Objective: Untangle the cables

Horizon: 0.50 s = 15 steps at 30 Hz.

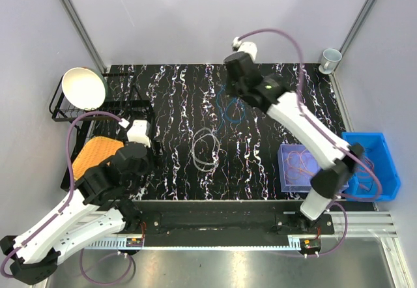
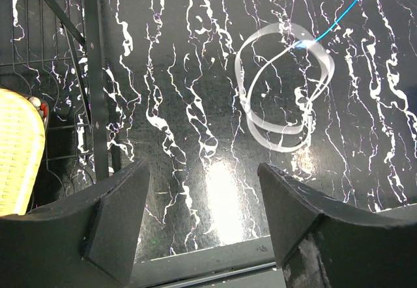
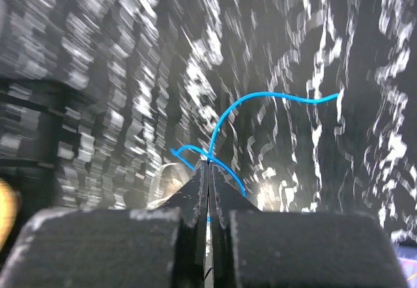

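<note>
Leftward, the left fingers (image 2: 117,216) stand open above the counter (image 1: 169,105). Mid-counter, a pale cable loop (image 2: 244,89) lies flat, long axis near-to-far. Farther right, the right fingers (image 3: 195,197) pinch a blue cable (image 3: 273,96) that arcs away rightward. Orange cables (image 1: 303,164) sit in the bin (image 1: 282,167).

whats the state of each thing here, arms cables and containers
right end effector, shut on the blue cable
blue cable, pinched at the fingertips
left end effector, open, empty
white cable, coiled loose on the table
orange cables, bunched in the purple bin
bowl, tilted in the rack
cup, upright
</note>
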Tool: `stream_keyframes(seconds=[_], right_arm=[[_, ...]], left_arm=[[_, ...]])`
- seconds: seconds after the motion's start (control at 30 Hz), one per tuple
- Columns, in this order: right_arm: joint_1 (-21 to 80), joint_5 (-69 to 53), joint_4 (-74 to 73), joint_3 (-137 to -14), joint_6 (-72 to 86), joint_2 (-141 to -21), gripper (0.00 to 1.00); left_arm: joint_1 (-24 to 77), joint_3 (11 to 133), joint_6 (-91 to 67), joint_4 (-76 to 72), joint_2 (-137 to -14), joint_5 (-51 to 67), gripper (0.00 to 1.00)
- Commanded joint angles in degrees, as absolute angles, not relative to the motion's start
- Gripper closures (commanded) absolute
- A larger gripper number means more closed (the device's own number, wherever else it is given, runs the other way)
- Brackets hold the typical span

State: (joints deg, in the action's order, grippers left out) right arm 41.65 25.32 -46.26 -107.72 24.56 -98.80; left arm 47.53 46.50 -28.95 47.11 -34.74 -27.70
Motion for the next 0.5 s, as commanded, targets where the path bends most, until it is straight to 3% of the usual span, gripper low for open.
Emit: stream_keyframes(seconds=[0.0, 0.47], right_arm=[[44.91, 28.74, -47.37, -111.00, 20.83, -91.60, 1.00], [55.27, 26.11, -32.35, -100.82, 11.26, -76.91, 1.00]], left_arm=[[47.72, 46.58, -28.30, 45.88, -34.81, -29.36, 0.29], [47.72, 46.58, -28.82, 45.88, -36.12, -28.66, 0.29]])
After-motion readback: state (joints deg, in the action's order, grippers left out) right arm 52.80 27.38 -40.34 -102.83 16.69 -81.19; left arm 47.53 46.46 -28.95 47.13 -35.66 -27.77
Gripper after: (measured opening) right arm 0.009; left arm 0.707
